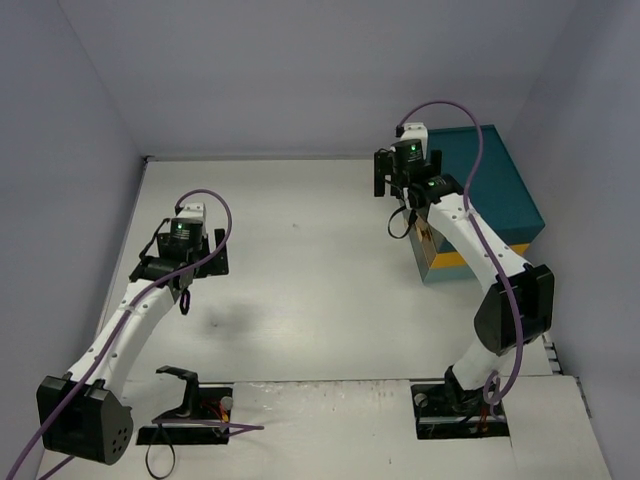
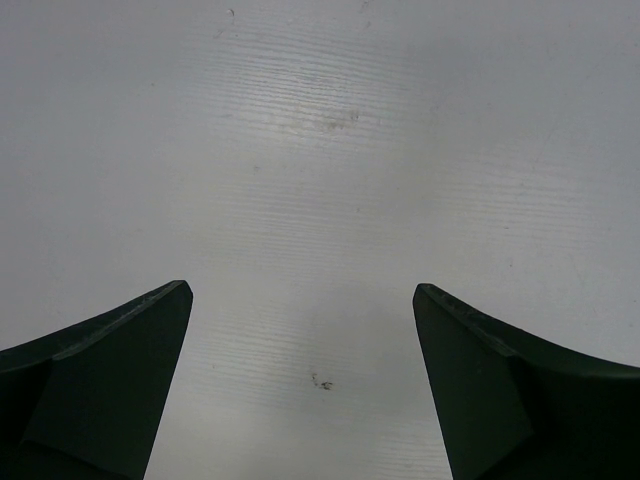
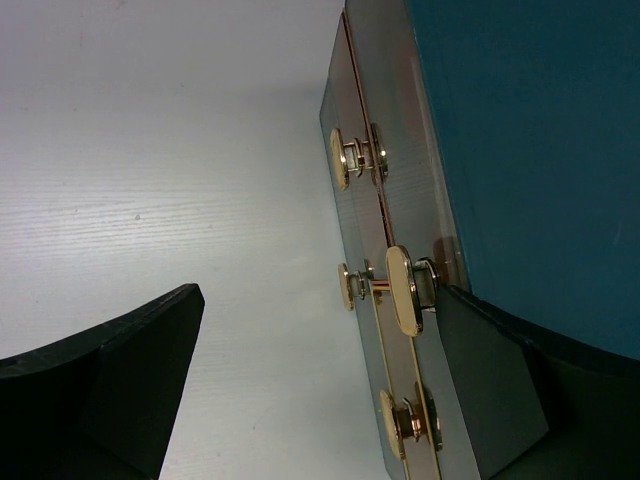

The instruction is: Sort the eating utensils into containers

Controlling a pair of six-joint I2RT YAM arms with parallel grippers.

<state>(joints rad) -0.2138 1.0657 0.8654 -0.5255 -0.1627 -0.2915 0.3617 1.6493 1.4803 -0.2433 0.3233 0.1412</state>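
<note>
No eating utensils show in any view. My left gripper [image 1: 190, 262] [image 2: 300, 290] hangs open over bare white table [image 2: 320, 180], with nothing between its dark fingers [image 2: 110, 380]. My right gripper [image 1: 408, 190] [image 3: 318, 290] is open at the front face of the teal chest [image 1: 500, 190] [image 3: 530, 150]. An oval gold knob [image 3: 403, 290] on that face lies between the jaws, close beside the right finger [image 3: 490, 380]. The left finger [image 3: 110, 390] stands well apart over the table.
The chest has a yellow band [image 1: 452, 262] and stands at the table's right side by the wall. Its glossy front carries more gold knobs [image 3: 340, 158] [image 3: 393, 425]. Walls close in the table [image 1: 300, 260] at the back and on both sides. A black bracket [image 1: 180, 385] sits by the left arm's base.
</note>
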